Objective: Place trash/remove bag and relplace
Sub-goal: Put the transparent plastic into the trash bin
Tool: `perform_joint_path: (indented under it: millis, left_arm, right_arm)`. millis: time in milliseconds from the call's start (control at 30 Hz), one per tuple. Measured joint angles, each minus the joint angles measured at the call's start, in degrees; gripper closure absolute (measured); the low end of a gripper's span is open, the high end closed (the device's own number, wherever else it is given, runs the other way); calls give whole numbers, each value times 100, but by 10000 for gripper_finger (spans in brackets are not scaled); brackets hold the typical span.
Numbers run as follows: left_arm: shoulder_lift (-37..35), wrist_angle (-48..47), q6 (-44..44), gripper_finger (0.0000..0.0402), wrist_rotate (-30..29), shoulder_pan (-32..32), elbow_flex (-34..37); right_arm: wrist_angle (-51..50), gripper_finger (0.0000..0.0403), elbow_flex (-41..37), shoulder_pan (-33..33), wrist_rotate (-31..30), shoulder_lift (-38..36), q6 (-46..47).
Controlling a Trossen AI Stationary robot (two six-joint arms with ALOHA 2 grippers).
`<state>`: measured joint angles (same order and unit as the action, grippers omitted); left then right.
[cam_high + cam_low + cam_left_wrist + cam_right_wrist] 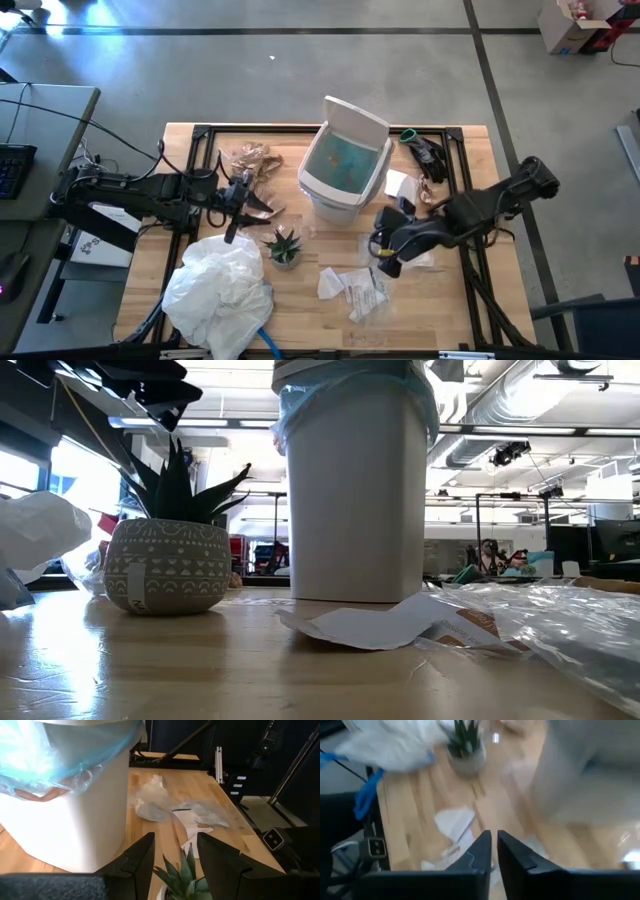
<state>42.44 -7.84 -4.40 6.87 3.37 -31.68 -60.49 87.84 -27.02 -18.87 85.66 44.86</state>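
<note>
Sorting status: trash collection is underway, not complete.
Bin: white bin (pixel 345 165) stands upright near the table's far edge, lid raised, opening facing up; long axis vertical.
Bag: light-blue liner (pixel 347 160) sits inside the bin, its rim folded over the edge (not yet removed).
Trash left: white paper scraps (pixel 352 288) and clear wrappers lie flat in front of the bin; crumpled brown paper (pixel 248 158) lies to its left.
Spare bag: a bunched white bag (pixel 220 285) lies at the near-left corner.
Left gripper (pixel 243 205): jaws spread, empty, beside the potted plant (pixel 283 246).
Right gripper (pixel 384 258): jaws almost together, nothing visibly pinched, above the scraps.
</note>
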Motion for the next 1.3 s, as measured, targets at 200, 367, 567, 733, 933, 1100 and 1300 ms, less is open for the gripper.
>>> perform_joint_path:
  millis: [200, 367, 567, 733, 933, 1100, 1300]
  left_arm:
    - [11, -1, 4, 268, -11, 84, 0]
    - [11, -19, 4, 268, -9, 88, 0]
    - [11, -22, 4, 268, -7, 88, 0]
    - [11, -28, 4, 268, -5, 88, 0]
    - [11, -29, -3, 268, -2, 88, 0]
    - [11, -47, -46, 268, 2, 88, 0]
    - [11, -44, -49, 268, 0, 88, 0]
  right_arm:
    - [1497, 292, -1682, -119, 283, 30, 838]
    - [2789, 240, -2779, -233, 286, 249, 1317]
    - [3053, 227, -3206, -306, 317, 755, 1353]
    - [2955, 227, -3253, -272, 282, 1290, 1150]
    - [3011, 233, -3218, -137, 313, 1836, 1185]
    - [3087, 302, -3216, -121, 388, 1841, 1169]
    - [2973, 396, -3255, -119, 458, 1567, 1060]
